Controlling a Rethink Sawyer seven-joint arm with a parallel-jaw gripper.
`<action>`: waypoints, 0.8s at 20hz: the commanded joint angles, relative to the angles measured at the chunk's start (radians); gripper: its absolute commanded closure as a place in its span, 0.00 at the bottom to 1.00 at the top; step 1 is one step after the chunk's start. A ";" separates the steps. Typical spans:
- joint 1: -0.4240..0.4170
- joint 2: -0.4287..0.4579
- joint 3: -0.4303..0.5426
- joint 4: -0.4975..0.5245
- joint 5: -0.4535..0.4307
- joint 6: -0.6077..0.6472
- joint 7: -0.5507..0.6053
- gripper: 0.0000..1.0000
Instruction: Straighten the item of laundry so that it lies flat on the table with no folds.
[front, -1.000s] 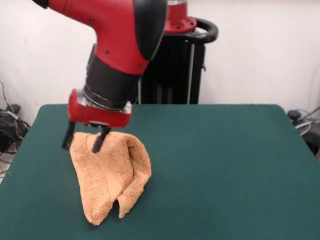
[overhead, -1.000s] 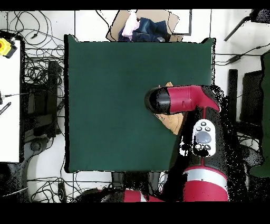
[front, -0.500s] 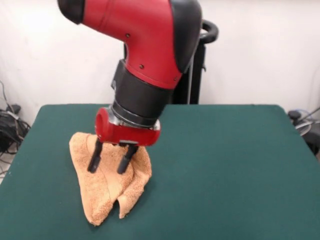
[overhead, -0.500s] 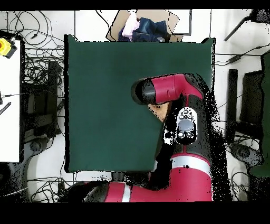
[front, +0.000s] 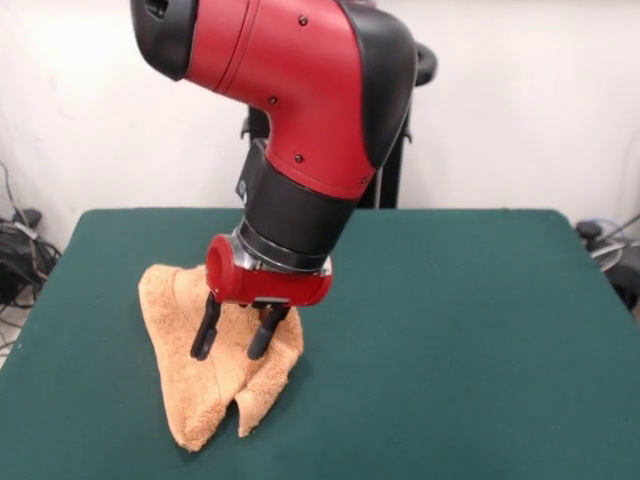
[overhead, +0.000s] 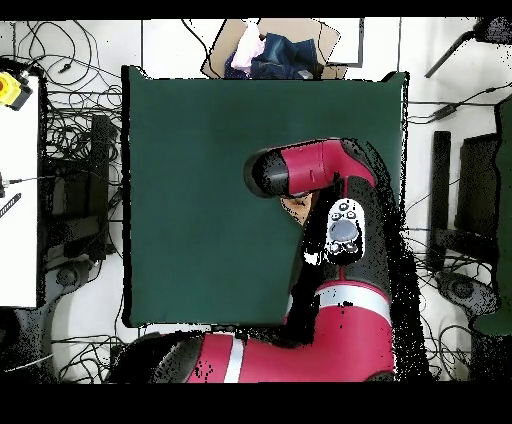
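The item of laundry (front: 200, 370), a light orange-tan terry towel, lies folded and bunched on the table (front: 450, 340) at the front view's left, with thick folds running toward its near end. My gripper (front: 231, 343) hangs over the towel's middle, open, its two black fingers (front: 205, 334) apart just above or touching the cloth, holding nothing. In the overhead view the red arm covers nearly all of the towel; only a small tan patch (overhead: 296, 209) shows beside the arm.
A cardboard box with dark and pale clothes (overhead: 270, 50) sits beyond the table's far edge in the overhead view. Cables lie on the floor at the left (overhead: 70, 150). The green top extends wide to the towel's right in the front view.
The arm has swung from the towel's far left corner to over its middle and come lower. The gripper stays open. The towel has not visibly shifted.
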 joint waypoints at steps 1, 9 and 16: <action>-0.006 0.051 0.080 0.032 -0.065 -0.049 -0.045 0.00; -0.085 0.109 0.167 0.034 -0.053 -0.156 -0.075 0.00; -0.103 0.179 0.186 0.006 -0.071 -0.224 -0.050 0.00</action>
